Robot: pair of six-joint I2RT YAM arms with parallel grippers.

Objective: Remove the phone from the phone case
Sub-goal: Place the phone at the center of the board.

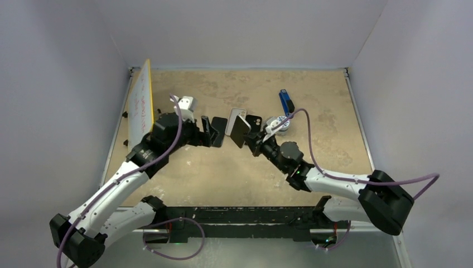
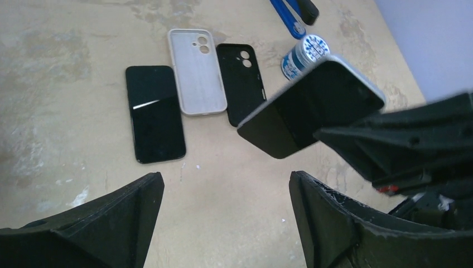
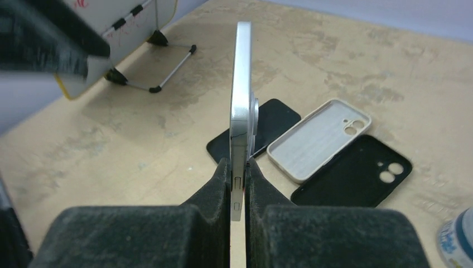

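My right gripper [image 1: 252, 137] is shut on a silver-edged phone [image 3: 241, 100] and holds it on edge above the table; its dark screen faces the left wrist view [image 2: 312, 106]. Its metal edge shows bare between the fingers [image 3: 215, 195]. On the table beneath lie a black phone [image 2: 155, 113], an empty grey-white case [image 2: 196, 71] and an empty black case [image 2: 244, 82], side by side. They also show in the right wrist view: the phone [image 3: 273, 120], the grey-white case [image 3: 321, 138] and the black case [image 3: 357, 170]. My left gripper [image 2: 223, 206] is open and empty, just left of the held phone.
A yellow-edged whiteboard on a stand [image 1: 142, 103] stands at the far left. A blue tool [image 1: 286, 101] and a blue-and-white round tin [image 2: 304, 54] lie to the right of the cases. White walls enclose the table on three sides.
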